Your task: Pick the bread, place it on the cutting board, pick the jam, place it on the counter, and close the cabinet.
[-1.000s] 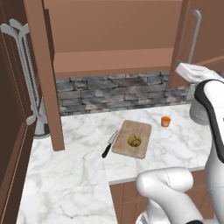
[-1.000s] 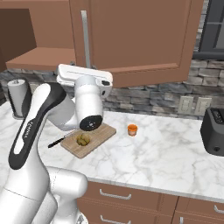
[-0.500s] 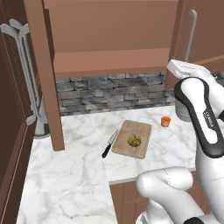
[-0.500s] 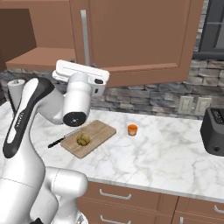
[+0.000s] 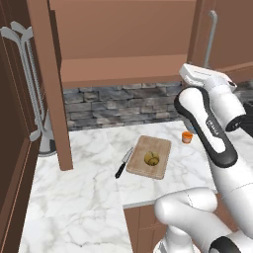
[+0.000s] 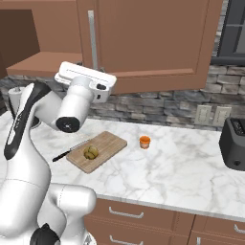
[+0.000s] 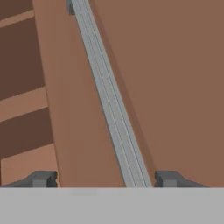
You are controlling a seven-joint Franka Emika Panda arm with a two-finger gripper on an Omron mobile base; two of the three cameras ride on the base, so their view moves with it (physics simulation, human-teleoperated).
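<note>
Straight ahead of my claw (image 7: pixel 99 178), its jaws standing apart and empty, runs the silver bar handle (image 7: pixel 109 100) of the cabinet (image 7: pixel 175 78) door. Below the claw, the bread (image 6: pixel 91 152) rests on the cutting board (image 6: pixel 109 142); the jam (image 6: pixel 144 141) stands just beside it on the counter (image 6: pixel 191 162).

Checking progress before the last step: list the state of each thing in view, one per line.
Bread: lying on the board.
Jam: upright on the counter, apart from the board.
Cabinet: doors open.
Knife: flat beside the board.
Pincer: open, its tips either side of the door's handle.
</note>
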